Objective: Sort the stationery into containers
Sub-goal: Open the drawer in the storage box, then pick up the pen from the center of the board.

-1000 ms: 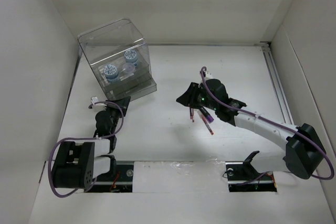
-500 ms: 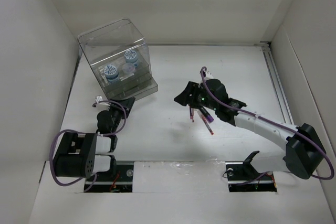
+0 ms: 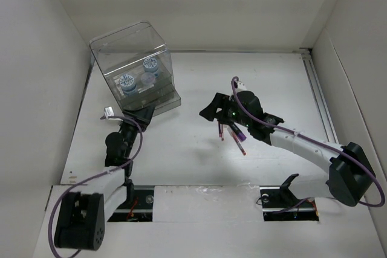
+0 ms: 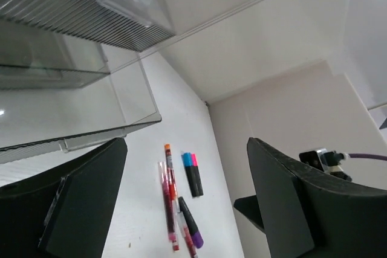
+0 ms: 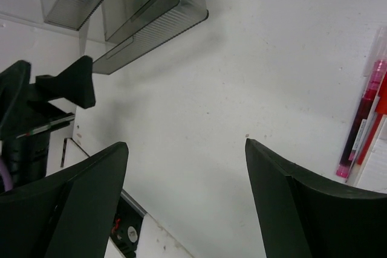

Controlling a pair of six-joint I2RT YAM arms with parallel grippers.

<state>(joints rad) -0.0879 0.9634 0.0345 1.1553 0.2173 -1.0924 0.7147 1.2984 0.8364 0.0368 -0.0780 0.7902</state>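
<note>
The clear organiser box (image 3: 136, 67) stands at the back left with two blue-and-white rolls (image 3: 127, 81) inside. My left gripper (image 3: 136, 116) hovers open and empty just in front of its drawers (image 4: 78, 119). Through its fingers (image 4: 184, 146) I see thin red pens (image 4: 170, 200), a dark marker with a purple end (image 4: 191, 226) and two short markers with blue and pink ends (image 4: 193, 174) lying on the table. My right gripper (image 3: 211, 112) is open and empty above the table, just left of those pens (image 3: 233, 132); they show at the right edge of its view (image 5: 363, 119).
White walls close in the table on the left, back and right. A metal rail (image 3: 320, 98) runs along the right side. In the right wrist view the box's drawers (image 5: 145, 10) and the left gripper (image 5: 66, 83) show at the upper left.
Both grippers have opened wide. The left arm has stretched out from its folded pose, bringing its gripper a little closer to the box. The right arm has barely moved.
</note>
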